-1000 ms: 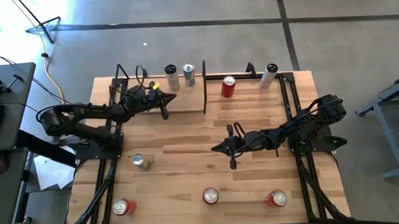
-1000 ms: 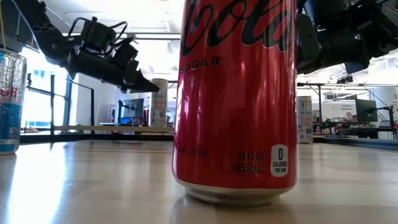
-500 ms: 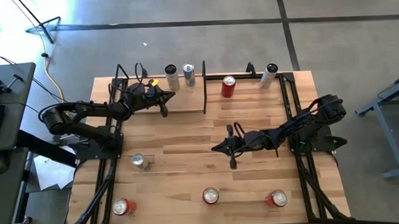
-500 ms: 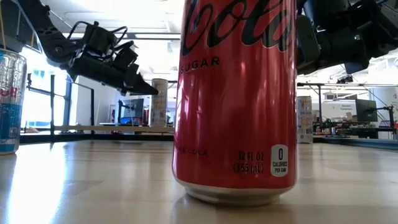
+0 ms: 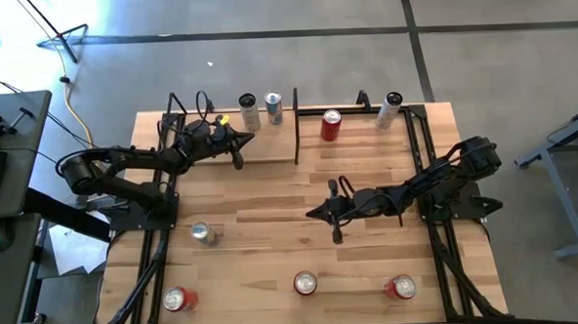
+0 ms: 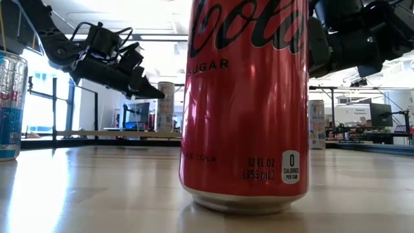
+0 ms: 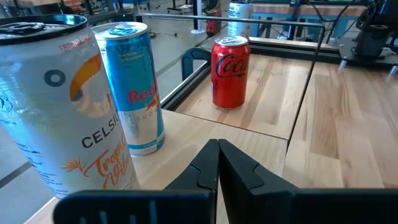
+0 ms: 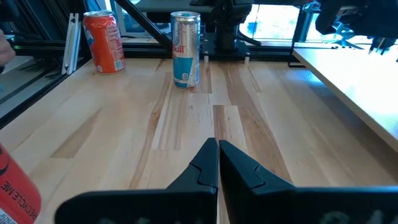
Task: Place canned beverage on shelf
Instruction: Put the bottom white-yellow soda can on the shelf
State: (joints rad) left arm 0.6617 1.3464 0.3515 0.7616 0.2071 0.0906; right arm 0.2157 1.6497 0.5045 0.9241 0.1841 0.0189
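Shelf point(image 5: 235, 145): pale wood platform at the far left part of the surface point(image 5: 271, 197), thin upright end panel on its right edge, black frame around it. Two cans stand on it at the far edge: a white Celsius can point(image 5: 249, 112) with orange print and a slim blue-silver Red Bull can point(image 5: 274, 108) just beside it, both upright.

Left claw point(image 5: 248, 138) hovers over the shelf, near those two cans, fingers pressed together, holding nothing. In the left wrist view the Celsius can point(image 7: 62, 106) and the Red Bull can point(image 7: 134, 87) sit close by to the left of the tips.

Red Coca-Cola can point(image 5: 330, 125) stands upright on the surface just past the end panel, off the shelf. A silver can with dark top point(image 5: 389, 110) stands at the far right corner.

Right claw point(image 5: 316, 215) sits mid-surface, also fully closed and empty.

Near side: a second silver-blue Red Bull can point(image 5: 203, 234) at left-middle, an orange can point(image 5: 178, 300) at the near left, a red Coke Zero can point(image 5: 305, 282) at the near centre, another red can point(image 5: 403, 287) at the near right. All upright.
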